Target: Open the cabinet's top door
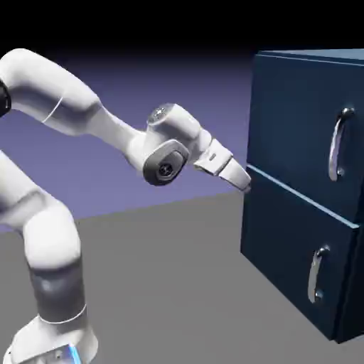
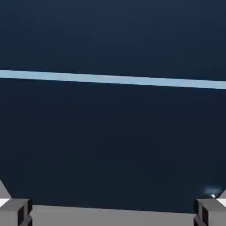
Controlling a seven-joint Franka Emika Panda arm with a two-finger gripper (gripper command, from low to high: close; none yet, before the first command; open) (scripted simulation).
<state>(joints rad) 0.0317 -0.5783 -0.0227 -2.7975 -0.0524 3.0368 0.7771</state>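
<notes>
The navy-blue cabinet point(image 1: 298, 213) stands at the exterior view's right. Its top door point(image 1: 291, 114) carries a curved silver handle point(image 1: 340, 142) near its right side. My gripper point(image 1: 244, 181) is open and empty, its tip close to the cabinet's left front edge at the height of the pale seam point(image 1: 306, 195) between the two doors, well left of the handle. In the hand view the dark door panels point(image 2: 113, 35) fill the picture, crossed by the pale seam point(image 2: 113, 79). The grey fingertips point(image 2: 15, 212) show wide apart at the bottom corners, with nothing between them.
The lower door point(image 1: 284, 249) has its own silver handle point(image 1: 316, 274). The grey floor point(image 1: 163, 284) stretches out before the cabinet. My white arm point(image 1: 85, 114) rises from the lower left.
</notes>
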